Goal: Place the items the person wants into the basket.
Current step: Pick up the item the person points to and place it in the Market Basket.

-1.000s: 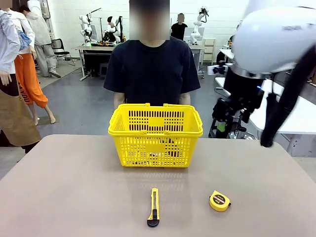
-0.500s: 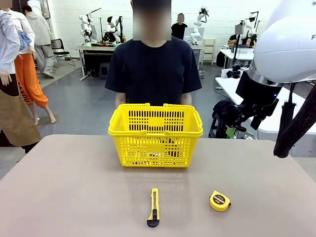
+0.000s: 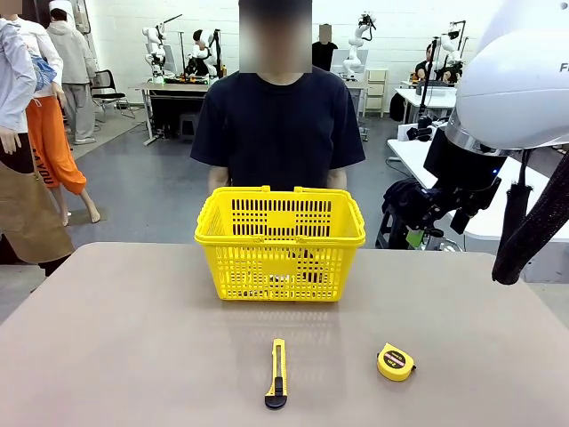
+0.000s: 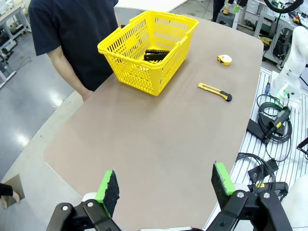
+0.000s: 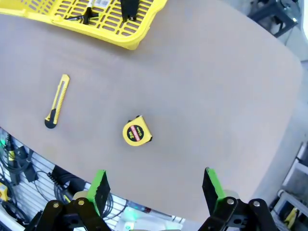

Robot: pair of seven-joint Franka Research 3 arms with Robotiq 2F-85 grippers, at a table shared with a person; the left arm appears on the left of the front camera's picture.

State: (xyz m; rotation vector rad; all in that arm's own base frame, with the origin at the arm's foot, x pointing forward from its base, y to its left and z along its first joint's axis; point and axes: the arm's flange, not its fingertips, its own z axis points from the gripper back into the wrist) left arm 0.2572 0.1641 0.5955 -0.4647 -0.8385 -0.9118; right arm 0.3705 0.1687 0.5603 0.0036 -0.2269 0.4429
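The yellow basket (image 3: 280, 245) stands at the far middle of the table, right in front of the person (image 3: 277, 124) in a dark T-shirt. Inside it lies a black stapler (image 4: 156, 54); other dark items (image 5: 129, 8) show through its slots, too small to name. My left gripper (image 4: 165, 183) hangs open high above the table's near left part, far from the basket (image 4: 149, 48). High over the table's right side, my right gripper (image 5: 155, 185) is open too, with nothing between its green pads (image 5: 99, 185). The basket's rim (image 5: 127, 43) shows at the top of that view.
A yellow utility knife (image 3: 277, 374) lies near the front edge, and a round yellow tape measure (image 3: 396, 362) sits to its right. The right arm (image 3: 516, 80) looms at the upper right. Cables (image 4: 269, 127) lie beyond the table's edge.
The right arm has shifted slightly to the right, away from the basket, then come to rest. The basket, knife and tape measure have not moved.
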